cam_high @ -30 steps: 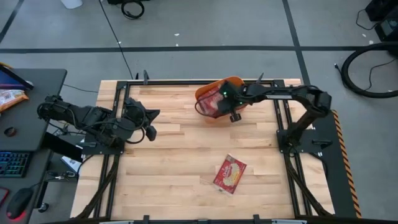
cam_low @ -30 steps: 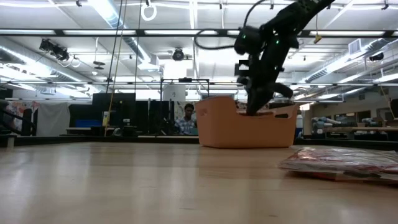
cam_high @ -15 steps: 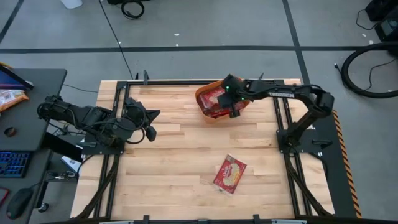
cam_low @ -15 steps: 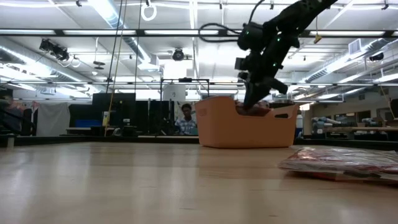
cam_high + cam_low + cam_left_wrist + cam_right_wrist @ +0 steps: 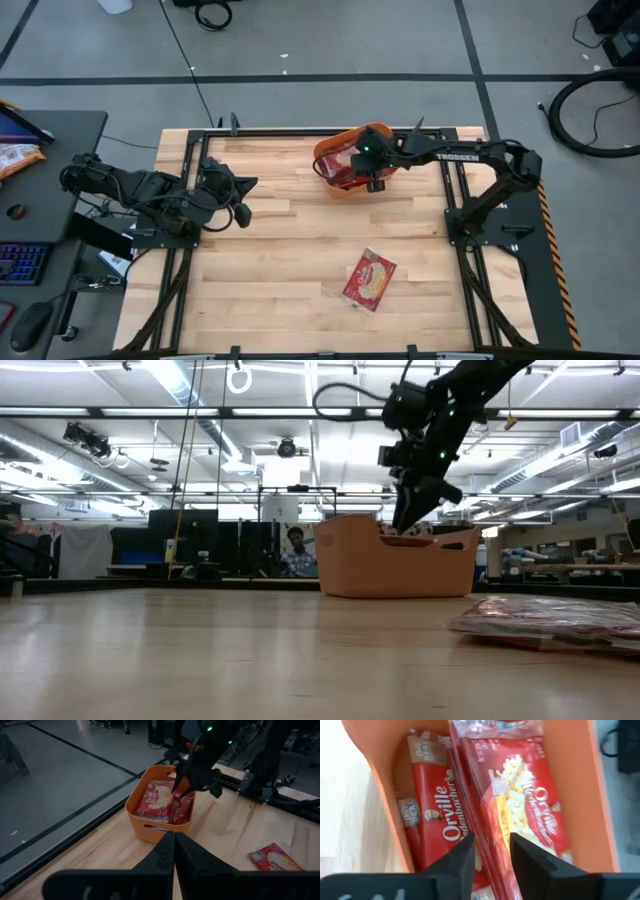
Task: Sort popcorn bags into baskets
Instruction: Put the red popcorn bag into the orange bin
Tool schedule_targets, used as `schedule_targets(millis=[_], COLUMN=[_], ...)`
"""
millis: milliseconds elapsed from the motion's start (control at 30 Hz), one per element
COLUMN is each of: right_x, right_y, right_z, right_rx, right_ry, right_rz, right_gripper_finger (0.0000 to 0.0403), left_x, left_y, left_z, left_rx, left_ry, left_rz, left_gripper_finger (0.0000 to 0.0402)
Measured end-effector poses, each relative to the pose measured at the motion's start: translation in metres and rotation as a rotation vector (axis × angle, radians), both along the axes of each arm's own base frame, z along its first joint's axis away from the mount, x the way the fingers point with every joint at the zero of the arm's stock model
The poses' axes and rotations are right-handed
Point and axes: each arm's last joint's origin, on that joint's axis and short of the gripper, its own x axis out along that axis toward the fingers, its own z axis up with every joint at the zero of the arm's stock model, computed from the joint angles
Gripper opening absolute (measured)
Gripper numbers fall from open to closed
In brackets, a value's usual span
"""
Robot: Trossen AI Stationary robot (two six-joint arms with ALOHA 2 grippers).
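Note:
The orange basket [image 5: 322,166] stands at the table's far edge, right of its middle, and shows also in the low view [image 5: 400,568]. Several red popcorn bags [image 5: 520,820] stand on edge inside it, leaning on one another. My right gripper [image 5: 492,851] hangs open just above the basket's rim [image 5: 405,520], fingers pointing down, one on each side of a bag's upper edge and holding nothing. Another popcorn bag [image 5: 371,280] lies flat on the table nearer the front. My left gripper [image 5: 174,845] waits shut at the table's left [image 5: 243,190].
Bare wood lies between the basket and the loose bag [image 5: 275,860]. Black frame rails [image 5: 455,200] run along the table's left and right sides. A desk with a keyboard [image 5: 20,262] stands beyond the left edge. A person [image 5: 296,550] shows far behind the table.
My right gripper has risen from inside the basket to just above its rim. The red bags it had been covering now show inside the basket.

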Motion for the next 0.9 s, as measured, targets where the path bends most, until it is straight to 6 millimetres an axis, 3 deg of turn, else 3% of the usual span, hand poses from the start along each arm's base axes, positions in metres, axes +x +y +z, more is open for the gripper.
schedule_targets(millis=[167,367,667,900], right_x=[-0.005,-0.006,-0.013,-0.037], right_y=[0.027,0.08,0.184,0.242], right_z=[0.016,0.019,-0.003,-0.027], right_rx=[0.016,0.265,0.331,0.339], right_ry=[-0.032,-0.016,0.0,0.058], right_rz=[0.004,0.171,0.344,0.443], right_gripper_finger=[0.0152,0.0155,0.0131,0.0129], left_x=[0.0,0.0,0.001,0.001], left_y=[0.0,-0.001,-0.002,-0.003], left_z=[0.0,-0.001,-0.001,-0.002], left_rx=[0.001,-0.024,-0.059,-0.077], left_ry=[0.001,0.009,0.018,0.024], left_rz=[-0.001,-0.036,-0.08,-0.106], left_gripper_finger=[0.0013,0.0013,0.0013,0.0013])
